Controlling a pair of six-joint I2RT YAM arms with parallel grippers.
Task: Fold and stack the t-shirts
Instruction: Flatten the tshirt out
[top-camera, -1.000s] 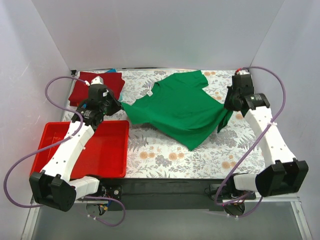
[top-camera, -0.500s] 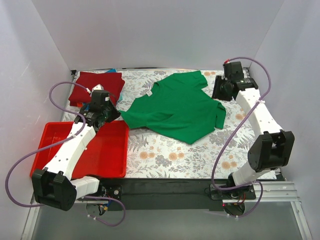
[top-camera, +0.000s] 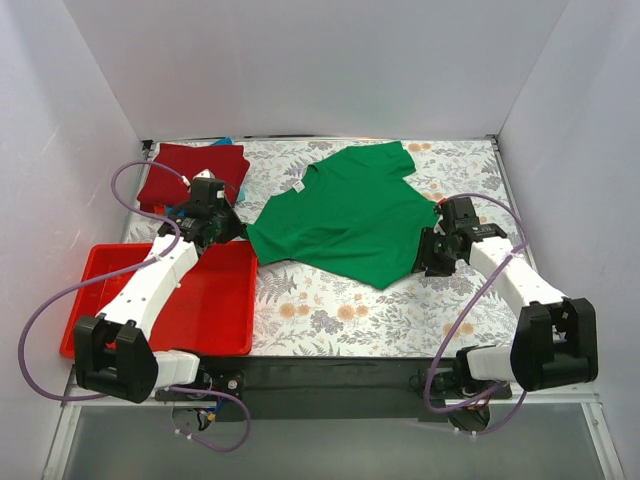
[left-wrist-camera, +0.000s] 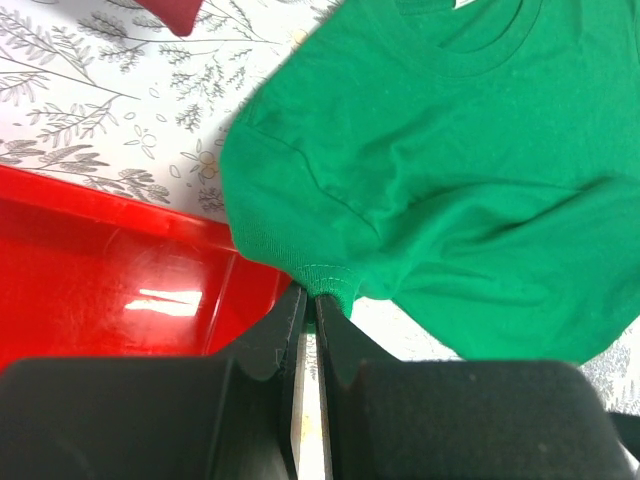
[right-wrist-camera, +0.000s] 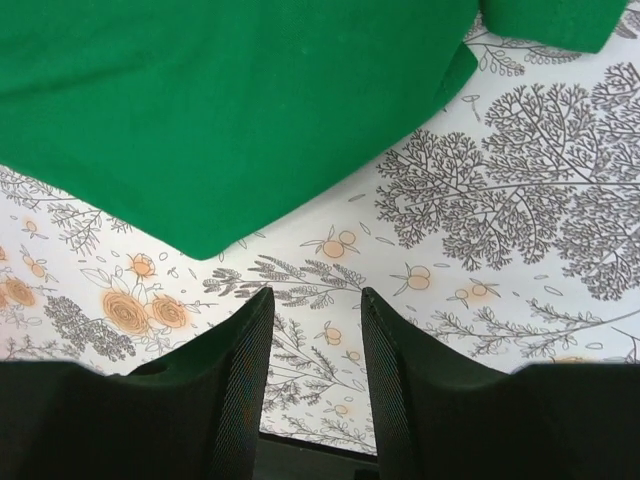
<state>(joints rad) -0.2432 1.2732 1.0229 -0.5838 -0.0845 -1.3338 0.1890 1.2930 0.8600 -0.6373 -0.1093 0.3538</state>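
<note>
left claw (left-wrist-camera: 312, 300) is pinched almost flat shut on the sleeve hem of the green shirt (top-camera: 350, 215), right above where the tray (top-camera: 215, 300) rim meets the table (top-camera: 330, 315). right claw (right-wrist-camera: 315, 300) has its jaws partly apart with nothing between them, only flowered table showing through the gap. it hangs low just off the shirt's right side, and as far as i can tell it's not touching cloth.

room-wise: the green shirt lies spread mid-table, collar toward the back wall, and its held sleeve reaches the tray's back right corner. there's bare table all along the front of it and down the right side by the right arm. white walls close in on the left, back and right. the red shirt (top-camera: 190, 165) sits in a squarish pile in the back left corner behind the tray, with a sliver of the teal shirt (top-camera: 222, 141) poking out at its back edge.

the top cam gives the whole layout but can't show either grip. the left wrist cam is the one that shows the hem actually caught between the fingers. the right wrist cam shows the shirt's near edge lying flat on the table ahead of the fingers.
</note>
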